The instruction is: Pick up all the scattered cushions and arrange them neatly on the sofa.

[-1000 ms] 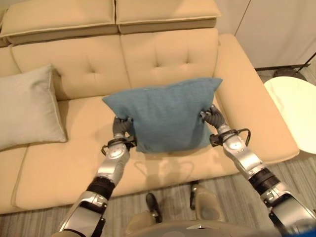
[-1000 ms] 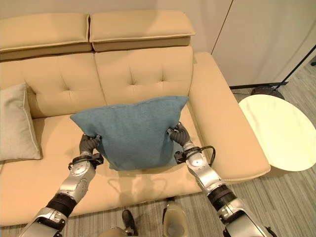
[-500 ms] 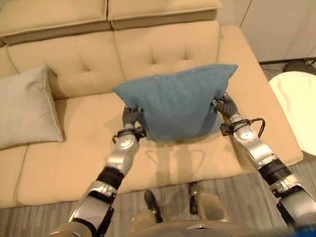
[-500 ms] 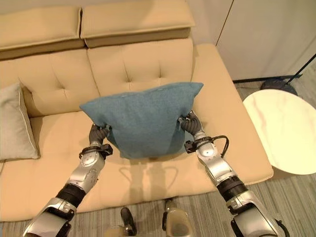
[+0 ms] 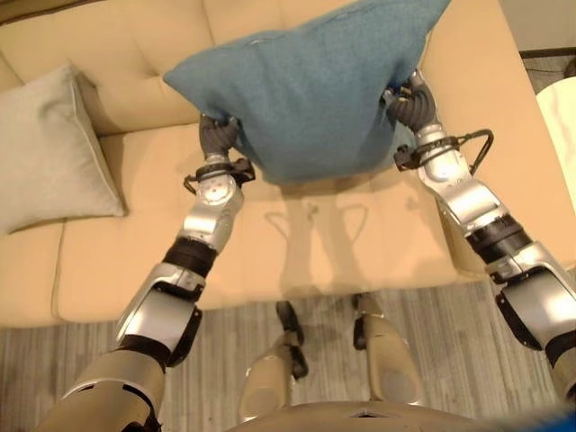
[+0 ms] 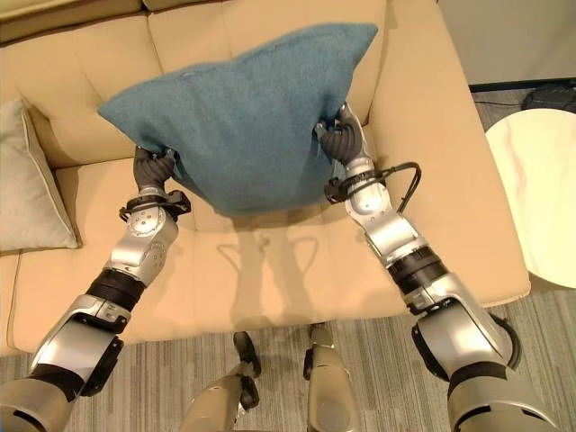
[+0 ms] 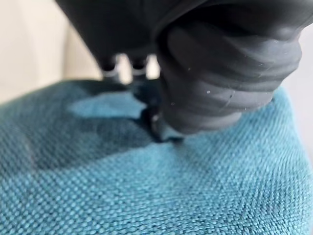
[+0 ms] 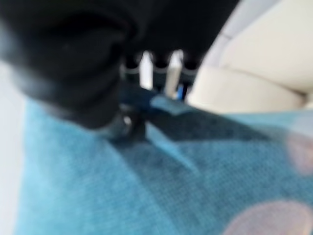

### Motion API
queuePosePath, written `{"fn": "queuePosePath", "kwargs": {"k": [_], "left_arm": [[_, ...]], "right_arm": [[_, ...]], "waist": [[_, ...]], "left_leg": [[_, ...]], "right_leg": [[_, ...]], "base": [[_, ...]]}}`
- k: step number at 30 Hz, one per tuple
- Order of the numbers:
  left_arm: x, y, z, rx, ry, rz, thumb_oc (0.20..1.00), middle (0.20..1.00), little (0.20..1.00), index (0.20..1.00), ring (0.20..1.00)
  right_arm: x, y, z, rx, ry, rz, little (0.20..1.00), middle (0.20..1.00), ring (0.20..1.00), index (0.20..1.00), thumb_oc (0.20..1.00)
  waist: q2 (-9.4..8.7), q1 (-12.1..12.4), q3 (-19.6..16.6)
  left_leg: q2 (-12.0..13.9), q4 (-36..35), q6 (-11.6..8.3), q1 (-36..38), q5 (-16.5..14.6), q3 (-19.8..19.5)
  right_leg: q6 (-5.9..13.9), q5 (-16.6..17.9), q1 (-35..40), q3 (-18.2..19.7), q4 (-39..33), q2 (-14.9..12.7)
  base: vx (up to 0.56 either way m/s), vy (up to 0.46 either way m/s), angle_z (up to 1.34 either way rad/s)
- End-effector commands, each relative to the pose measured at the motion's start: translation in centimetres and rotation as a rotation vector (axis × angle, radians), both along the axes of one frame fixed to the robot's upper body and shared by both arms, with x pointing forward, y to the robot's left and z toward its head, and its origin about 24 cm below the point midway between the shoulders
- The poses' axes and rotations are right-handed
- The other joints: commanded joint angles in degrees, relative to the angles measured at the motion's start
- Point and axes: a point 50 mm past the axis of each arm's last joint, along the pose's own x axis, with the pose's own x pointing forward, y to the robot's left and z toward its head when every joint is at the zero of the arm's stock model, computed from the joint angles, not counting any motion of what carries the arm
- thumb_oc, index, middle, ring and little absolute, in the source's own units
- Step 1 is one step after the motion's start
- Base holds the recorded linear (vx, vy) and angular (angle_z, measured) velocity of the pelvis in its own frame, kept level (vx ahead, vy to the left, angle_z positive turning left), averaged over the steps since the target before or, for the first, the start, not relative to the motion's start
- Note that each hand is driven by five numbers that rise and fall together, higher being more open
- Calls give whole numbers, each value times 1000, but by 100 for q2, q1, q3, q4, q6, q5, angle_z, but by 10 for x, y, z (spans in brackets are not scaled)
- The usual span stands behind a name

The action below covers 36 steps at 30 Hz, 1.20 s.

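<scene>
Blue cushion [image 6: 243, 99] held up over the sofa [image 6: 270, 261] seat, left hand [image 6: 153, 168] and right hand [image 6: 340, 139] pinching opposite edges; 2-sided grip keeps it flat for placing against the backrest

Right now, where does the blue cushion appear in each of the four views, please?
Left eye view: blue cushion top centre, held up over the sofa seat.
Right eye view: top centre, slightly further left.
Left wrist view: blue weave across the lower half.
Right wrist view: blue fabric across the lower part.
Shared landmark in the eye views: the grey cushion at the left.
</scene>
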Motion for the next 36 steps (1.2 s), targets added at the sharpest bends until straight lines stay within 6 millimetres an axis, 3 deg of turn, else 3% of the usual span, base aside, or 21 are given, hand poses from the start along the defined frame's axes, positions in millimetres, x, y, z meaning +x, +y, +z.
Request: {"fn": "queuePosePath", "kwargs": {"k": [1, 4, 5, 11, 18, 23, 33, 35, 36], "left_arm": [[-10, -45, 103, 120, -416, -164, 200, 200, 200, 200, 200], [-9, -46, 110, 136, -431, -160, 200, 200, 200, 200, 200], [-11, -49, 125, 150, -470, -157, 200, 200, 200, 200, 200], [-12, -52, 148, 185, -517, -152, 200, 200, 200, 200, 200], [-6, -60, 151, 218, -486, -155, 200, 200, 200, 200, 200], [-2, -58, 153, 235, -468, -129, 200, 200, 200, 200, 200], [6, -57, 139, 172, -412, -133, 200, 200, 200, 200, 200], [8, -57, 143, 164, -404, -124, 200, 200, 200, 200, 200], [9, -55, 149, 172, -404, -108, 200, 200, 200, 200, 200]], "right_arm": [[-24, 78, 69, -30, -277, 282, 200, 200, 200, 200, 200], [-21, 77, 74, -31, -283, 263, 200, 200, 200, 200, 200], [-20, 75, 82, -38, -305, 236, 200, 200, 200, 200, 200], [-13, 71, 89, -50, -305, 193, 200, 200, 200, 200, 200], [-8, 73, 79, -100, -269, 171, 200, 200, 200, 200, 200], [-5, 71, 83, -172, -288, 134, 200, 200, 200, 200, 200], [-2, 59, 104, -194, -323, 59, 200, 200, 200, 200, 200], [-1, 58, 111, -198, -324, 44, 200, 200, 200, 200, 200], [2, 56, 116, -204, -319, 24, 238, 238, 238, 238, 238]], "waist": [[-318, 134, -213], [-312, 154, -201], [-294, 188, -187], [-225, 240, -132], [-86, 185, -41], [-15, 156, -47], [59, 177, -33], [55, 171, -26], [80, 187, -56]], "left_leg": [[-106, 1050, -214, -196, -711, -117], [-92, 1023, -231, -265, -661, -167], [-80, 944, -256, -339, -598, -198], [-41, 669, -331, -540, -348, -333], [20, 272, -418, -708, -25, -372], [58, -35, -515, -962, 263, -422], [116, -331, -615, -1092, 470, -413], [122, -382, -637, -1098, 498, -403], [151, -440, -685, -1050, 411, -437]], "right_leg": [[578, -583, -85, 181, 745, -242], [577, -572, -170, 152, 746, -237], [587, -571, -270, 118, 752, -219], [579, -567, -584, 68, 792, -171], [574, -542, -977, 7, 800, -123], [587, -498, -1402, -2, 823, -99], [582, -523, -1846, 43, 1008, -113], [588, -511, -1878, 46, 992, -103], [661, -651, -1875, 87, 1005, -81]], "base": [[-22, -96, 24], [-4, -60, 17], [3, -67, 20], [-4, -69, 10], [-10, -39, 9], [-25, -22, 4], [-1, -8, 2], [29, -19, 4], [64, -23, 1]]}}
